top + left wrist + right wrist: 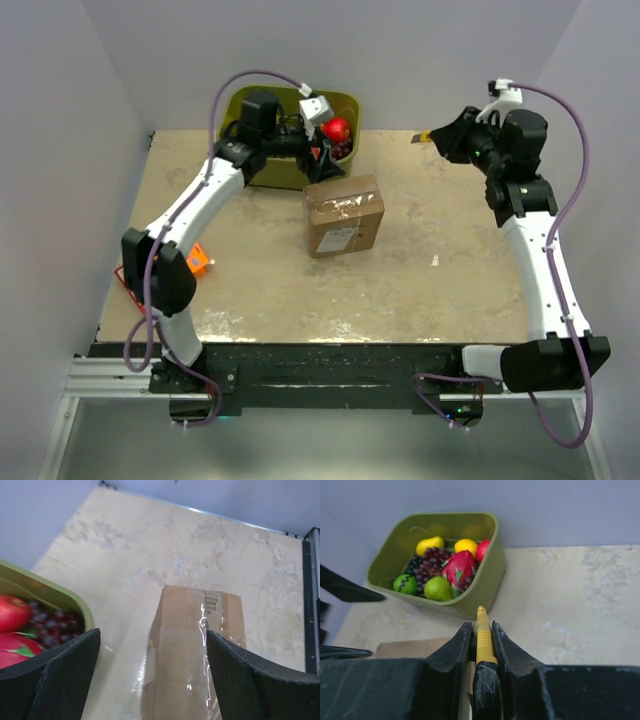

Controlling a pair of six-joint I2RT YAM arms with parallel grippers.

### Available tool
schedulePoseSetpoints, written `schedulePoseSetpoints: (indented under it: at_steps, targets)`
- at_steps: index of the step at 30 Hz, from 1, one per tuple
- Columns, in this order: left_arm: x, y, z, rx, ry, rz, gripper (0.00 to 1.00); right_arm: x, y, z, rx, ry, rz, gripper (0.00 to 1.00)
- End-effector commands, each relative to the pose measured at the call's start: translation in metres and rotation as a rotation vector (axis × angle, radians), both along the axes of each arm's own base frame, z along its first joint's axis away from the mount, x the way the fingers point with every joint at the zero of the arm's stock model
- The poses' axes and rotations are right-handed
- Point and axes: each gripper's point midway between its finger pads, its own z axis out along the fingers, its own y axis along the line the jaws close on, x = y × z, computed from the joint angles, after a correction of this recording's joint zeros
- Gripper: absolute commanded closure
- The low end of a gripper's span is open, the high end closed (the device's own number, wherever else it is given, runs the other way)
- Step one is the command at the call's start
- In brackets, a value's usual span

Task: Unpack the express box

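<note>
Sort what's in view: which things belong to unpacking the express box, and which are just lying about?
Belongs to the job:
- express box, taped shut, with the open left jaws close above it
- yellow tool, likely a cutter, clamped in the right jaws

Lying about:
- olive-green fruit bin, behind the box
- flat orange package, partly hidden by the left arm

Robot lab cell, plain white walls (60,150), marbled tabletop (440,220), two bolted arms (190,215)

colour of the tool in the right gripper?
Yellow, turning black at the near end. The tool shows best in the right wrist view.
</note>
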Motion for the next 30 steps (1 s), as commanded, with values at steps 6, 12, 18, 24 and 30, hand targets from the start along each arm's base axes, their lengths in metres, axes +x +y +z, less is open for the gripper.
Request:
schedulePoseSetpoints:
  at_steps: [6,12,18,24,30]
  targets:
    - [0.001,-0.028,-0.042,-0.005,0.206,-0.058,0.09,0.008,0.012,-0.028,0.383,0.098,0.153,1.00]
    - [-0.012,-0.029,-0.070,0.011,0.289,-0.104,0.15,-0.006,0.028,-0.050,0.418,0.134,0.268,1.00]
    - [-0.020,-0.028,-0.082,0.011,0.325,-0.129,0.18,-0.009,0.033,-0.053,0.465,0.149,0.286,1.00]
    - [-0.020,-0.027,-0.084,0.013,0.330,-0.122,0.20,-0.006,0.028,-0.061,0.477,0.168,0.239,1.00]
    - [-0.018,-0.028,-0.083,0.011,0.322,-0.117,0.21,-0.007,0.030,-0.066,0.481,0.196,0.231,1.00]
